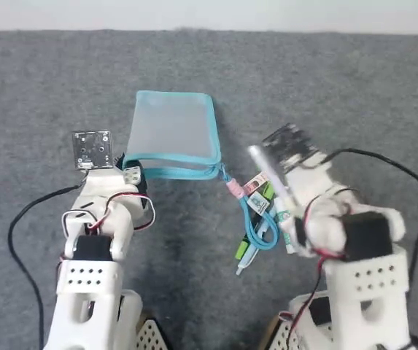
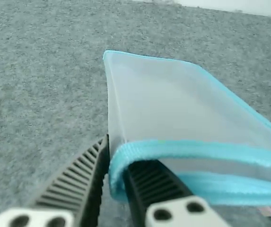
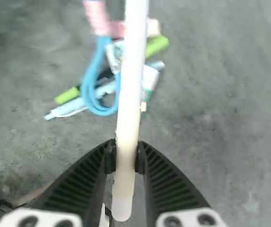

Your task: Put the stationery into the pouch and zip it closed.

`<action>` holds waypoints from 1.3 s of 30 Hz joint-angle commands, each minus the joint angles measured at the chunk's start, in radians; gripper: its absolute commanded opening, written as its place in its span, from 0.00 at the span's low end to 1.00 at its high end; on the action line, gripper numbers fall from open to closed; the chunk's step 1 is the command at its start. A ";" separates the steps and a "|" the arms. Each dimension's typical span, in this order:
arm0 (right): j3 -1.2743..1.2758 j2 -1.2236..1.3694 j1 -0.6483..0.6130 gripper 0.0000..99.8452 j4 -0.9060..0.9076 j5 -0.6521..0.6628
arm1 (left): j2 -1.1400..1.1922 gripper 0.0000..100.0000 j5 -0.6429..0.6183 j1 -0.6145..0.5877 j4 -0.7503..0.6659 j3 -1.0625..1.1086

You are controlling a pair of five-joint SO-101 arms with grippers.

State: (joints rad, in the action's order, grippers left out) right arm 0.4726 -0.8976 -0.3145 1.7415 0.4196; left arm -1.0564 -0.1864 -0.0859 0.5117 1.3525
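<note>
Pouch [image 1: 173, 131] – translucent w/ teal trim – has its near edge held up off the grey table [image 1: 354, 87] by the left gripper, between the 2 arms and toward the far side. Its zip edge faces the arms, and the 2 teal lips there sit slightly apart.

Left gripper [image 2: 118, 161] is at the pouch's [image 2: 173, 109] near corner on the left arm's side, jaws nearly closed and pinching the teal rim. 1 finger [image 2: 154, 184] sits under the lip, the other outside.

Right gripper [image 3: 125, 151] is clamped narrow on a white pen [image 3: 130, 71], gripping it near 1 end, w/ the rest sticking out past the fingertips. In the high view the white pen [image 1: 265, 166] is raised over the table, angled toward the pouch's corner on the right arm's side but not touching it.

Stationery pile [image 1: 256, 226] is on the table near the right arm, just off that corner. It has a green highlighter [image 3: 154, 46], a pale blue pen [image 3: 64, 110] and small bits too blurred to ID. Blue loop [image 3: 95, 80] lies over the pile, joined to a pink tab [image 1: 233, 188] just beside the pouch's zip end.
</note>
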 commanded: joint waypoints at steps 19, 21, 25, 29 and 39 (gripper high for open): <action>-0.285 0.455 -0.295 0.01 -0.125 -0.117 | 0.014 0.01 -0.009 0.031 -0.037 -0.013; -0.364 0.532 -0.295 0.01 -0.125 -0.129 | 0.014 0.01 -0.008 0.048 -0.035 -0.010; -0.569 0.725 -0.291 0.01 -0.094 -0.213 | 0.008 0.01 0.035 0.124 -0.031 0.008; -0.830 0.951 -0.240 0.01 -0.045 -0.296 | 0.008 0.01 0.048 0.153 -0.031 0.008; -1.252 1.267 -0.239 0.17 0.053 -0.382 | 0.012 0.01 0.048 0.146 -0.034 0.007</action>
State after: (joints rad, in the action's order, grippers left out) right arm -0.6966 0.3713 -0.5340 1.7568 0.0483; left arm -1.0564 -0.1619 0.0537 0.5102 1.3802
